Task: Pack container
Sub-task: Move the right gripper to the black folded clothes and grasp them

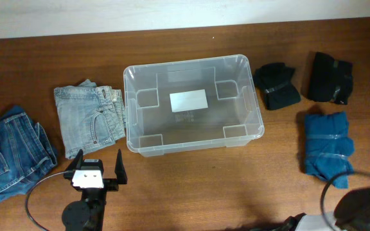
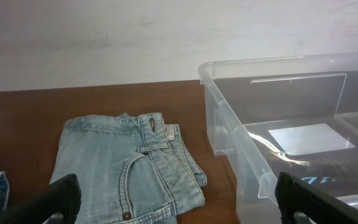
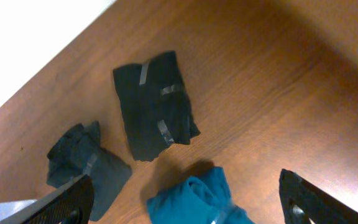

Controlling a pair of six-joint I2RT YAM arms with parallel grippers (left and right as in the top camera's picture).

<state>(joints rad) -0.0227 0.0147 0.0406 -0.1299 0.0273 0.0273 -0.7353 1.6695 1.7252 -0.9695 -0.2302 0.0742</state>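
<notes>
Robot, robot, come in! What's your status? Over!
Left gripper open, empty. Right gripper open over teal bundle. Container empty, upright. Nothing blocking it. Over.

The table (image 1: 236, 186) is warm brown wood with a fine grain. Just ahead of the left gripper (image 1: 100, 154), which has black fingers, lie pale, faded blue jeans (image 1: 88, 115). Further to its left are darker blue jeans (image 1: 8, 154). Ahead to its right, the container (image 1: 185, 62) is clear and has a white label (image 1: 189, 101). Between the black fingers of the right gripper (image 3: 186, 179) is a teal bundle (image 3: 197, 196). Beyond it lie a black bundle (image 3: 156, 106), crossed by shiny grey strips, and a charcoal bundle (image 3: 86, 162).
</notes>
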